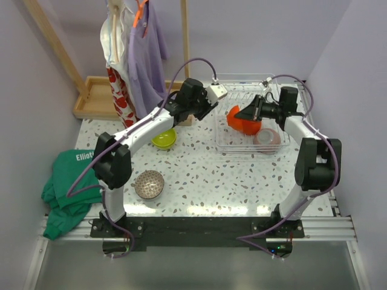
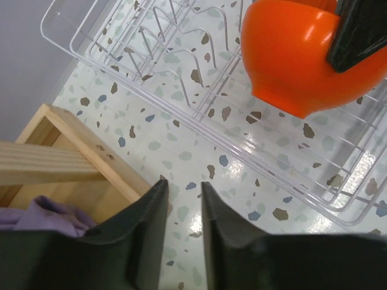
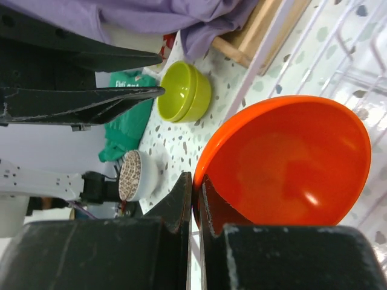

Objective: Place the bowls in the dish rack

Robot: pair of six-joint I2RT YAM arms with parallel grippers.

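Note:
My right gripper (image 1: 247,113) is shut on the rim of the glossy orange-red bowl (image 1: 240,121) and holds it tilted over the left part of the clear wire dish rack (image 1: 227,142). In the right wrist view the jaws (image 3: 196,178) pinch the bowl's edge (image 3: 290,163). The white bowl with pinkish underside (image 1: 266,139) sits in the rack's near right part. The lime green bowl (image 1: 164,139) and the grey-brown speckled bowl (image 1: 149,184) stand on the table left of the rack. My left gripper (image 1: 213,95) hovers by the rack's far left corner, empty, jaws slightly apart (image 2: 181,184).
A wooden tray base (image 1: 97,96) with posts and hanging clothes (image 1: 142,54) stands at the back left; its corner (image 2: 91,151) is just beside my left fingers. A green cloth (image 1: 66,181) lies at the table's near left edge.

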